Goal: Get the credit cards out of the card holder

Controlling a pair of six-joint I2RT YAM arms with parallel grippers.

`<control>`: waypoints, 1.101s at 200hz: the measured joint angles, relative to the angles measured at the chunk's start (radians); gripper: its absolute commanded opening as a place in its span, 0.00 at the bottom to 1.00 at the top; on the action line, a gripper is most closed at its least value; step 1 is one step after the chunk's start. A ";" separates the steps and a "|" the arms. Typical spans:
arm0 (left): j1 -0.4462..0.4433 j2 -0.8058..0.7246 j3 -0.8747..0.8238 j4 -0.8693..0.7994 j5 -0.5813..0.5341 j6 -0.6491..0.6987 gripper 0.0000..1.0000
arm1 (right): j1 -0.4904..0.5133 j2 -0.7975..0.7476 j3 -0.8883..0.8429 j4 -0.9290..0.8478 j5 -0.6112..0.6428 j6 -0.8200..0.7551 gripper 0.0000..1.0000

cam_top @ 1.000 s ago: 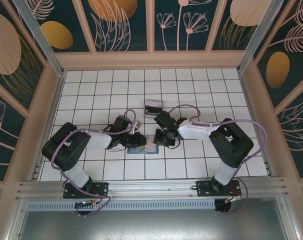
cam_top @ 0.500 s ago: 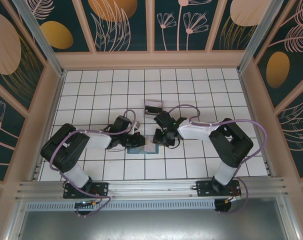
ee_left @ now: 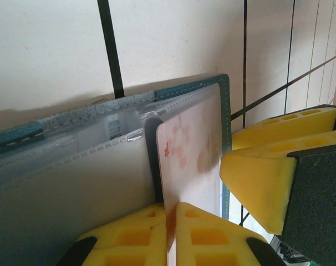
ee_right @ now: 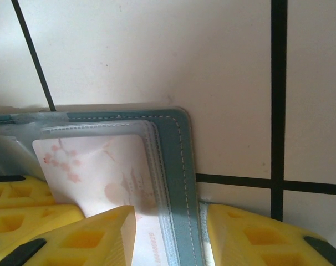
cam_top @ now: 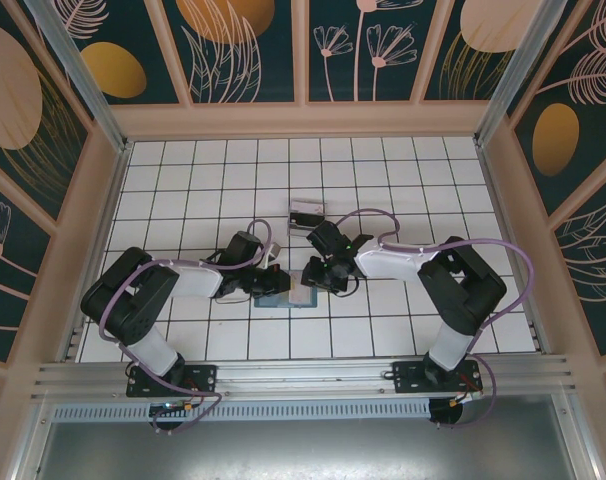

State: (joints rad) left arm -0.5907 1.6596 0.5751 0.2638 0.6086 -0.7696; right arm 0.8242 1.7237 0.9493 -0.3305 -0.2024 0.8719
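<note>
The card holder [cam_top: 281, 300] lies mid-table. At its 9 o'clock, the left gripper [ee_left: 171, 221] is clamped on a pale credit card [ee_left: 190, 149]. At 3 o'clock, the right gripper [ee_right: 165, 233] stands parted astride the holder's edge. The card is probably light, stiff and slick, so grip its exposed long edge.

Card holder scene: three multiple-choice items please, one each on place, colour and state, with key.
1. Where does the card holder lie?
A) on the tiled floor, between the two arms' jaws
B) against the back wall
C) on the left arm's base

2. The card sticking out of its clear sleeve is:
A) black
B) pale with pink blossoms
C) green

3. The left jaws are:
A) wide open
B) shut on nothing
C) shut on the card

Key:
A, the top view shows it between them.
B, both wrist views show the blossoms.
C, the yellow fingers pinch the card's edge.
</note>
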 measured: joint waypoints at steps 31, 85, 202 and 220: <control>0.000 0.000 0.000 0.000 0.000 0.001 0.14 | 0.020 0.032 0.049 -0.066 0.045 0.002 0.36; 0.000 -0.006 0.000 -0.008 -0.003 0.007 0.17 | 0.035 0.059 0.095 -0.127 0.082 0.002 0.26; 0.003 -0.019 -0.003 -0.024 -0.010 0.013 0.15 | 0.035 0.059 0.097 -0.129 0.081 0.000 0.22; 0.004 -0.015 -0.003 -0.020 -0.003 0.010 0.15 | 0.035 0.059 0.097 -0.129 0.081 -0.001 0.22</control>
State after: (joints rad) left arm -0.5869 1.6447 0.5720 0.2440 0.6052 -0.7601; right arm 0.8593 1.7824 1.0458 -0.4591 -0.1215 0.8711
